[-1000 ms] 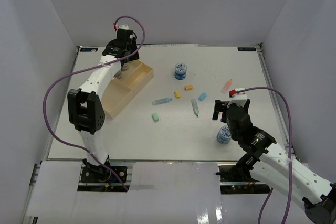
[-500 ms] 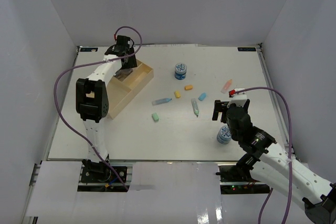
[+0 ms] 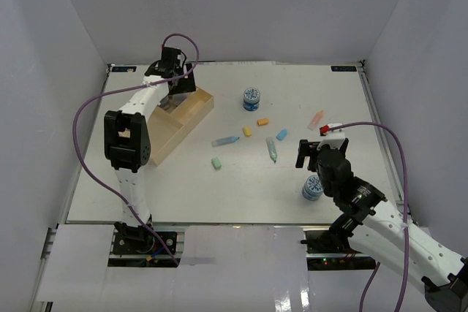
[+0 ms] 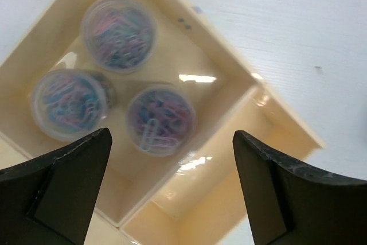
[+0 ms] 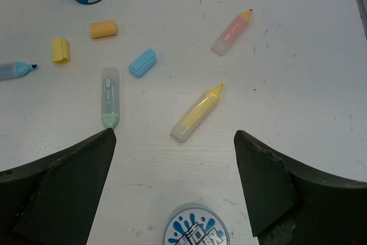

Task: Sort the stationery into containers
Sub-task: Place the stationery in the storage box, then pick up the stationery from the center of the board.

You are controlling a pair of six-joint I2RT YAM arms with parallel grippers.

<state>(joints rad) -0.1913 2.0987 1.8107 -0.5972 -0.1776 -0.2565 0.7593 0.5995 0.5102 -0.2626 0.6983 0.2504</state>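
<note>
Open left hand (image 4: pixel 172 135) over the tray's (image 3: pixel 186 116) three tubs (image 4: pixel 117 32), desk's (image 3: pixel 219 195) far-left corner, should swing right across the desk; right hand (image 5: pixel 175 135) open.

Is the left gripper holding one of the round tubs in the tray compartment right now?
No, the left gripper hangs open above the three round tubs, which all sit on the floor of the tray compartment.

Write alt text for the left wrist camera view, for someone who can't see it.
Three clear round tubs of coloured paper clips sit in a square compartment of the pale-wood tray, seen from above. The left gripper is open and holds nothing, its two dark fingers framing the bottom corners.
</note>
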